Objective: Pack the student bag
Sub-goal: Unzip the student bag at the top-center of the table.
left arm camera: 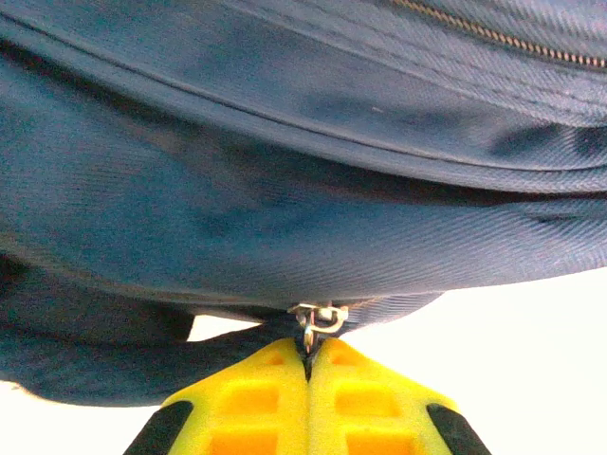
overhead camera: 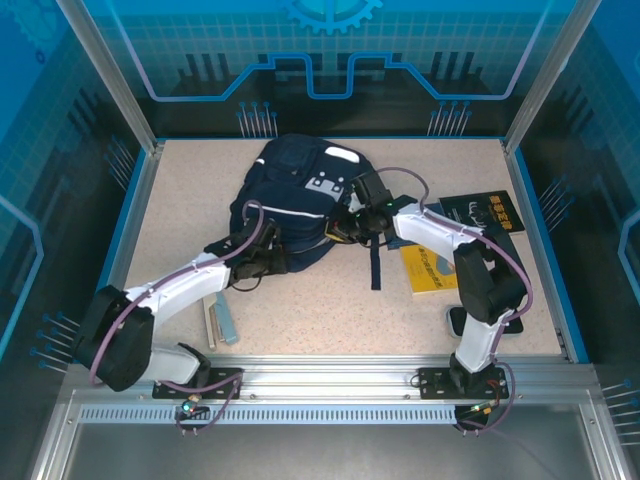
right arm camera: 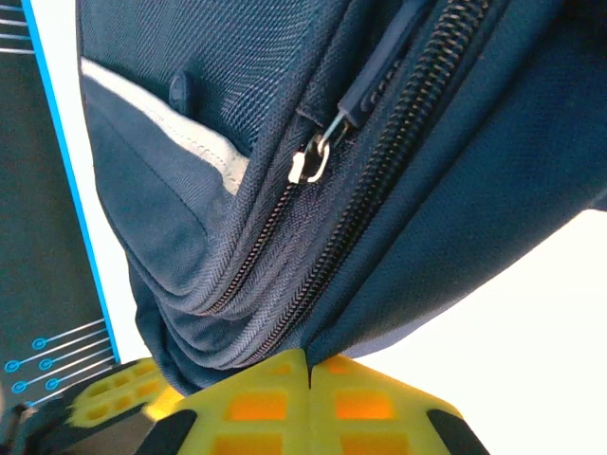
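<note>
Both arms are in on the large dark navy fabric student bag, which lies on the speckled beige table, wedged between the two grippers. The left gripper is tucked against the bag's near-left edge. From its wrist camera, the yellow fingertips are pressed tight together. They are clamped on a small metal zip ring hanging from the underside of the bag. The navy fabric bulges just above and beyond the tips, touching them through that ring.

Over to the right gripper, which sits hard against the bag's right flank. Its yellow fingers are closed too, tip to tip. The bag's lower hem comes down to touch the point where they meet. Whether a fold of cloth is caught between them, I cannot tell. Just above those tips run two zip tracks, and higher up is a silver zip slider with a navy pull tab.

A dark loose strap trails from the bag, just below the right gripper. Beyond that gripper, away from the bag, lie a flat yellow book and a dark book with yellow lettering.
</note>
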`<state>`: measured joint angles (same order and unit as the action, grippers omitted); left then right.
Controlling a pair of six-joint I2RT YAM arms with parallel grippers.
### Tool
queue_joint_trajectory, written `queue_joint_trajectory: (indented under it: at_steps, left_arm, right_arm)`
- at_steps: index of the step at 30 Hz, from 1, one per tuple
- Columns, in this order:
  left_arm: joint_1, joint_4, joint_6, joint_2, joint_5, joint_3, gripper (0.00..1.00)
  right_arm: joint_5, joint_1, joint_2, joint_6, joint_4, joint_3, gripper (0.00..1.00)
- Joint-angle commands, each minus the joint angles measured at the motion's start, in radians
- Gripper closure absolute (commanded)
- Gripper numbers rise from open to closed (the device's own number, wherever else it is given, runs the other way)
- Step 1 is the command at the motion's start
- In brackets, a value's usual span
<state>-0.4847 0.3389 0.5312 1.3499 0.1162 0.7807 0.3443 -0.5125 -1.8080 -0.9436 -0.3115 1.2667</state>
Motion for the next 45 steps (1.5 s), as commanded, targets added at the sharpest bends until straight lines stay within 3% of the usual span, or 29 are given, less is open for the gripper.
queue_joint_trajectory:
  at_steps: [1,7,9,11,14,19,23,33,36,39,42,44,45]
  left_arm:
    - [0.056,0.040,-0.056,-0.061,0.008,-0.035,1.00]
    - [0.056,-0.079,-0.075,-0.042,-0.193,-0.043,1.00]
    - [0.047,-0.115,-0.082,-0.037,-0.241,-0.044,1.00]
    - [0.028,-0.145,-0.098,-0.041,-0.285,-0.045,1.00]
    - [-0.008,-0.163,-0.130,-0.047,-0.325,-0.037,1.00]
    - [-0.042,-0.191,-0.146,-0.048,-0.373,-0.038,1.00]
    - [-0.055,-0.196,-0.151,-0.027,-0.398,-0.036,1.00]
    - [-0.067,-0.196,-0.148,-0.012,-0.391,-0.034,1.00]
    - [-0.071,-0.188,-0.151,-0.011,-0.387,-0.027,1.00]
    - [-0.069,-0.111,-0.176,-0.018,-0.340,0.005,1.00]
    - [-0.067,0.025,-0.219,-0.037,-0.278,0.054,1.00]
    - [-0.059,0.121,-0.243,-0.049,-0.240,0.087,1.00]
    - [-0.052,0.167,-0.254,-0.056,-0.220,0.098,1.00]
  right_arm:
    - [-0.062,0.071,0.001,0.053,-0.026,-0.011,1.00]
    - [-0.011,0.074,-0.014,0.055,0.008,-0.005,0.99]
    - [0.006,0.070,0.007,0.036,0.024,-0.021,0.81]
    - [-0.009,0.063,0.044,0.009,0.016,-0.044,0.56]
    - [-0.011,0.050,0.088,-0.061,0.011,-0.085,0.42]
    - [-0.039,-0.006,0.132,-0.196,0.011,-0.129,0.39]
    - [-0.132,-0.047,0.150,-0.278,-0.051,-0.138,0.38]
    - [-0.183,-0.082,0.154,-0.363,-0.090,-0.146,0.36]
    - [-0.137,-0.095,0.125,-0.365,-0.073,-0.126,0.40]
    - [-0.136,-0.106,0.096,-0.349,-0.072,-0.099,0.55]
    - [-0.183,-0.088,0.083,-0.301,-0.104,-0.079,0.87]
    - [-0.245,-0.071,0.086,-0.248,-0.150,-0.062,0.99]
    - [-0.275,-0.061,0.089,-0.218,-0.165,-0.058,1.00]
